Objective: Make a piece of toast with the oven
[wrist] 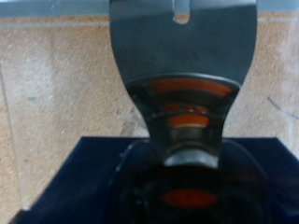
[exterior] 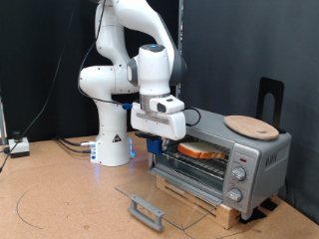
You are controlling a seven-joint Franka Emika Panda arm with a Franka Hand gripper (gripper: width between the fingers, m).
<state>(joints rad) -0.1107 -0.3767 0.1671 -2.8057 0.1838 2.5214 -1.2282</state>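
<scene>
Inside the oven, the piece of toast lies flat, lengthwise along the rack.

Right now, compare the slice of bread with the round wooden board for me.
The piece of toast sits inside the oven on the rack; the round wooden board lies on top of the oven. The toast is orange-tan with a paler centre; the board is plain tan. The hand hangs close beside the toast, apart from the board. Both lie flat.

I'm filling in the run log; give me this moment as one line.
oven: door open, lying flat | piece of toast: on rack inside | gripper: at oven mouth, holding an object | wooden board: on oven top
</scene>
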